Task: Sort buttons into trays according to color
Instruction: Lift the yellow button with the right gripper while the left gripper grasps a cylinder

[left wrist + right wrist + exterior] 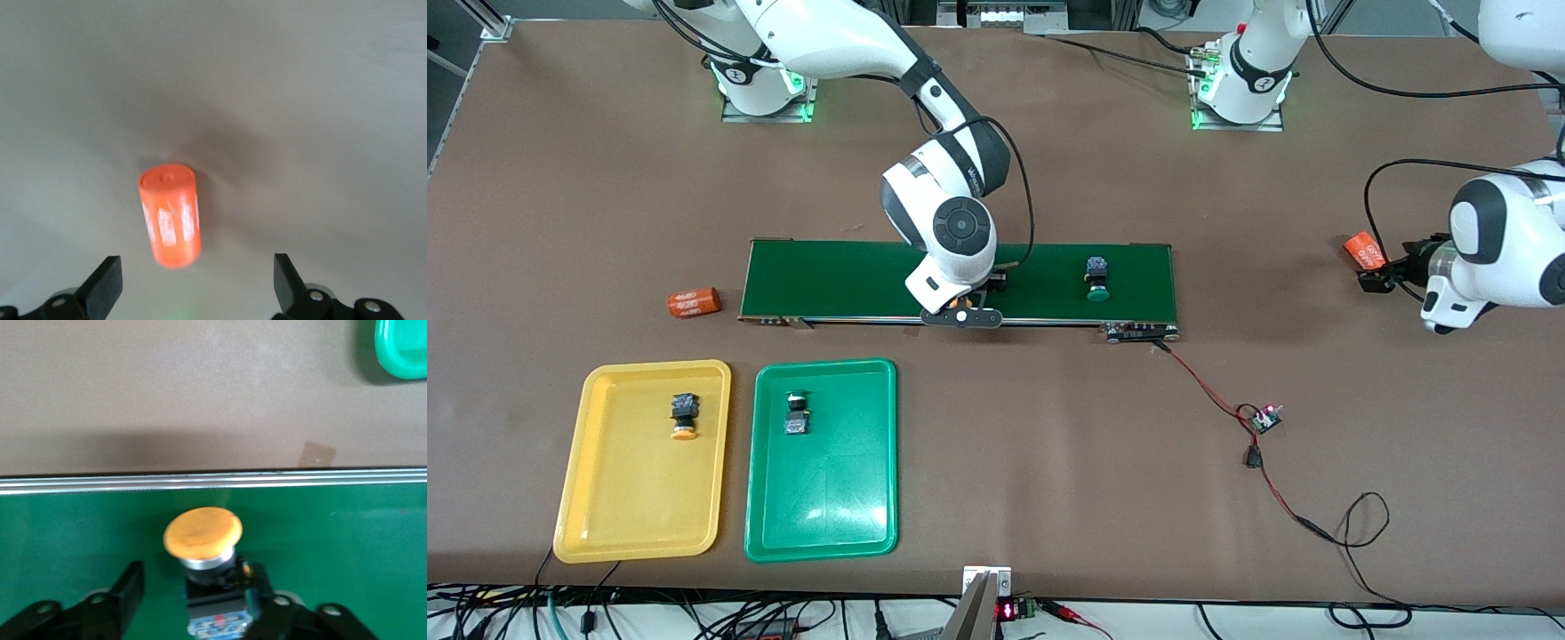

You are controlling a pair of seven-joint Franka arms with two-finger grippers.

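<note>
On the dark-green belt (854, 280) my right gripper (960, 313) (197, 577) straddles a yellow-capped button (203, 532). One finger touches its black body and the other stands a little off it, so the jaws are open. A green-capped button (1096, 277) lies on the belt toward the left arm's end. The yellow tray (640, 498) holds a yellow-capped button (684, 418). The green tray (823, 498) (400, 347) holds one button (797, 414). My left gripper (1378, 277) (197, 267) comes down open to an orange cylinder (1362, 249) (170, 213).
Another orange cylinder (694, 302) lies beside the belt at the right arm's end. A small circuit board (1264, 418) on red-black wires (1209, 391) trails from the belt's corner toward the front edge.
</note>
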